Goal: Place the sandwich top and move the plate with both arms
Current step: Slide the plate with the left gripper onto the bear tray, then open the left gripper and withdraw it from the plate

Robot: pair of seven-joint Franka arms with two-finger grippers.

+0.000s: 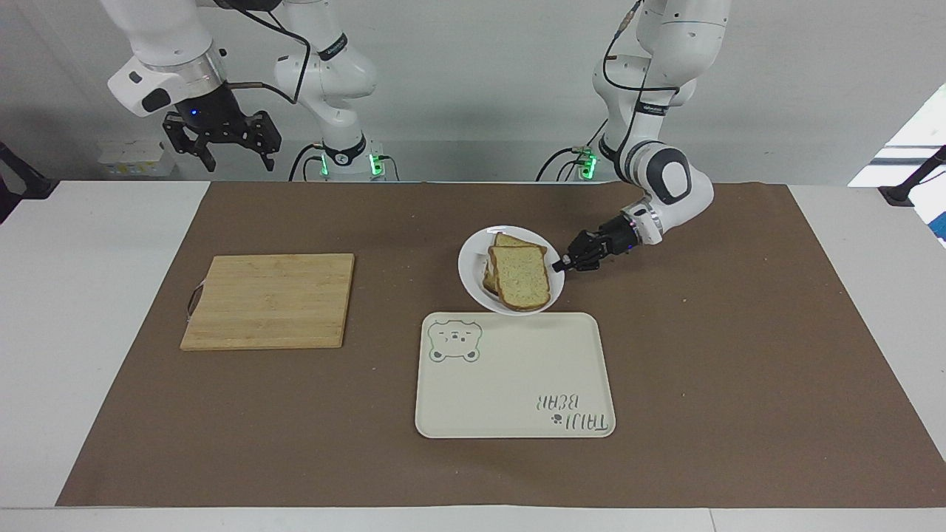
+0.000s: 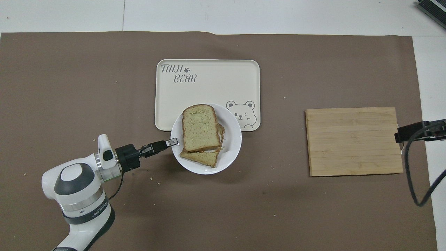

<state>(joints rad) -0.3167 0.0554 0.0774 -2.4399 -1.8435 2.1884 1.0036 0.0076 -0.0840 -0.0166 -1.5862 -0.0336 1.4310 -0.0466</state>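
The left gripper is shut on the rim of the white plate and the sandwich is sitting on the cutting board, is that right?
Not quite. The left gripper is shut on the white plate rim, but the sandwich sits on that plate; the facing view shows nothing on the cutting board.

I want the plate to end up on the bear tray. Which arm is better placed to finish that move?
Left. The left gripper is shut on the rim of the plate, which already overlaps the tray. The right gripper hangs open near the cutting board's end, holding nothing.
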